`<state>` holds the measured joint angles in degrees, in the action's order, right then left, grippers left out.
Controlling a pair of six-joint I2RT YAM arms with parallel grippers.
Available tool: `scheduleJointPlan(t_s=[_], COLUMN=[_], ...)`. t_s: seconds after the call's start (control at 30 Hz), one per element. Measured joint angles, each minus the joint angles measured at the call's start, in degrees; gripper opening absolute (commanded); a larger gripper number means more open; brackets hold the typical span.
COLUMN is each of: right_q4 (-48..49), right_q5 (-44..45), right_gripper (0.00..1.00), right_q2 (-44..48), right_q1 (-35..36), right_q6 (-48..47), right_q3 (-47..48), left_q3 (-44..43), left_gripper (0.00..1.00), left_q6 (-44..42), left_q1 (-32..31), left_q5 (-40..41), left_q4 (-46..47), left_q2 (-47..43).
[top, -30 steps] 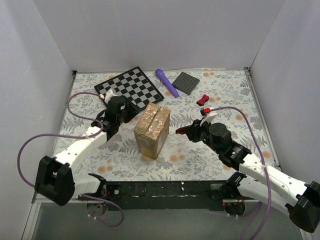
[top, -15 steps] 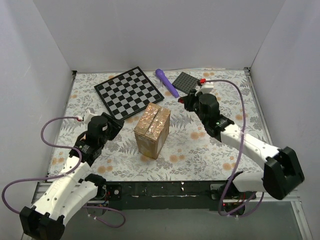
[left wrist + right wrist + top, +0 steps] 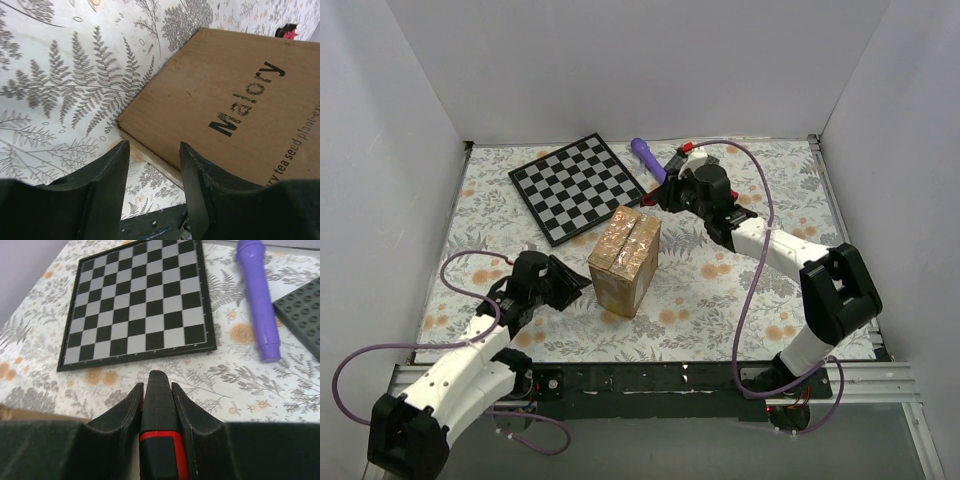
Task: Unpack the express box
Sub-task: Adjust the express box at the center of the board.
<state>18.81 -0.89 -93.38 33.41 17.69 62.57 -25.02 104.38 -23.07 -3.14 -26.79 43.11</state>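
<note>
Floral tabletop (image 3: 490, 200) | express box (image 3: 623, 258) mid-table, taped | right gripper (image 3: 157, 386), toward far edge, pinches red-black tool (image 3: 159, 440) | left gripper (image 3: 152, 150) spread at box's near-left corner | I'd steady box first, then slit along seam

Express box (image 3: 240, 95) print cut at right edge; red-black object (image 3: 159, 410) cut at bottom edge.

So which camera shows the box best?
The top external view: the whole box shows, with its taped flaps shut. The left wrist view shows only one printed side close up. The right wrist view catches just a brown sliver, likely its edge.
</note>
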Motion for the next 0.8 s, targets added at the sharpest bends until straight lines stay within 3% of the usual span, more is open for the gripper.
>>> scheduleJointPlan(t_s=[0.3,0.6,0.7,0.8], right_q4=[0.79,0.2,-0.85,-1.11], right_q5=[-5.49,-3.02,1.14,4.17], right_gripper=[0.01,0.01,0.01,0.01], right_q2=[10.08,23.28,24.7,23.8], right_q1=[1.73,3.06,3.1,2.56], right_q6=[-0.11,-0.17,-1.11,-1.38], right_q3=[-10.49,-20.15,-20.24,-19.58], left_q3=[-0.48,-8.07,-11.96,-13.6], left_gripper=[0.44,0.46,0.39,0.28], left_q6=[-0.66,-2.19,-3.98,-5.51], left_q1=[0.02,0.24,2.4,4.92], left_q5=[-6.8,-2.6,2.4,6.73], left_q4=[8.24,9.64,5.77,0.94], left_q2=[10.73,17.92,17.86,11.69])
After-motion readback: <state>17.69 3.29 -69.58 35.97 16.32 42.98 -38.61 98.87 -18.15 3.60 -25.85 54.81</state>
